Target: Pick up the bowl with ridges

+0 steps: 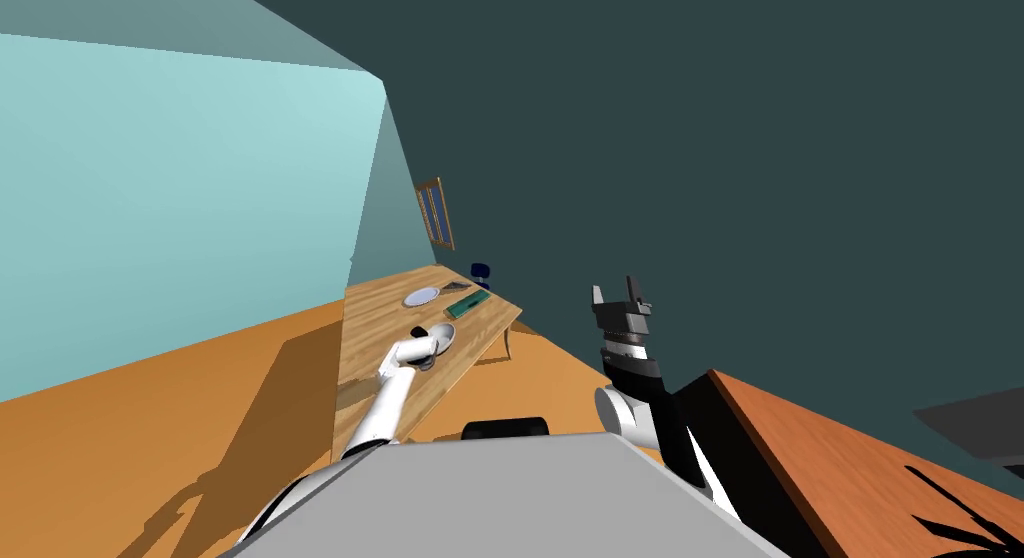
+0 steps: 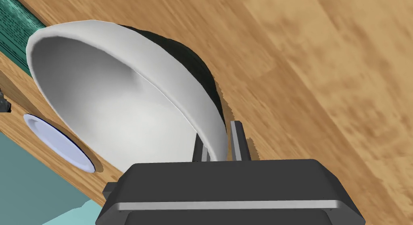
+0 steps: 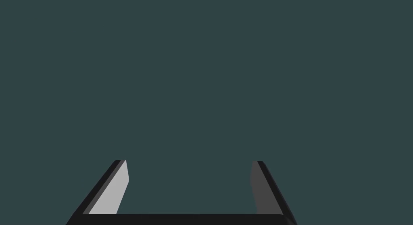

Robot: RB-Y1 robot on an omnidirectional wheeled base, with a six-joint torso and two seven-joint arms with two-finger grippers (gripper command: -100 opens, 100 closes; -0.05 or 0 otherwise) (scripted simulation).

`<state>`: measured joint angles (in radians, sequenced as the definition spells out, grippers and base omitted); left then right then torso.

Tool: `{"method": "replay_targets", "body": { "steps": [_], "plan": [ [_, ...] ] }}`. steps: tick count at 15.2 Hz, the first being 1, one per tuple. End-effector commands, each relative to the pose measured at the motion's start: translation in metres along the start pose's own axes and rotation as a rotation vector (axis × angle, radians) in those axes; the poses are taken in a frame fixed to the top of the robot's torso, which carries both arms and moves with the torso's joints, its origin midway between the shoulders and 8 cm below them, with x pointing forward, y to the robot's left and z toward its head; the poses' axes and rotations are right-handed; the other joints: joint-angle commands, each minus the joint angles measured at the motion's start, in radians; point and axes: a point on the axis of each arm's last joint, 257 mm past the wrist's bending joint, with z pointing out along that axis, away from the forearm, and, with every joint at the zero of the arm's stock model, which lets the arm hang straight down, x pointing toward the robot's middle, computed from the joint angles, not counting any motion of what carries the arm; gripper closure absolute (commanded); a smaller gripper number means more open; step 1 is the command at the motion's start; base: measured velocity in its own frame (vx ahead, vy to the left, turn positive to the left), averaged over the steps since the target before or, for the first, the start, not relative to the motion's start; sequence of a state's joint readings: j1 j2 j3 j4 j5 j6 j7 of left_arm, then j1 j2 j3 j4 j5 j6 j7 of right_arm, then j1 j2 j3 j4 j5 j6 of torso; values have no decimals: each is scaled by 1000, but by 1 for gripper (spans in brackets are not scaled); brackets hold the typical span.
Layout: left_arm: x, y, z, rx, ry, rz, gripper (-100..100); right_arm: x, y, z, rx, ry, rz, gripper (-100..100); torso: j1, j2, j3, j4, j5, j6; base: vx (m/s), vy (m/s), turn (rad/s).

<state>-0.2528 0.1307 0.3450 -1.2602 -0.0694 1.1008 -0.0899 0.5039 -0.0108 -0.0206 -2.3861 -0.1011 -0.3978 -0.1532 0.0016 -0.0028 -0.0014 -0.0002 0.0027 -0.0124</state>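
Fingers of the left gripper clamp the rim of the white bowl, one inside, one outside, seen close in the left wrist view; the bowl tilts over the wooden table, near a white plate and a green flat thing; the head view adds the right gripper, raised away from the table, fingers apart.

one bowl, one plate, one green box, two tables.
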Motion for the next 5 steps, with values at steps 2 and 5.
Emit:
{"method": "replay_targets", "body": {
  "steps": [2, 5],
  "plan": [
    [-6, -1, -6, -11, 1, -41, 100, 0, 0, 0, 0, 0, 0, 0, 0, 1, 1, 0, -1, -1, -27, -21, 63],
    [-7, -3, -9, -11, 0, -42, 100, 0, 0, 0, 0, 0, 0, 0, -1, 6, 4, 2, -1, 0, -48, -21, 16]
  ]
}}
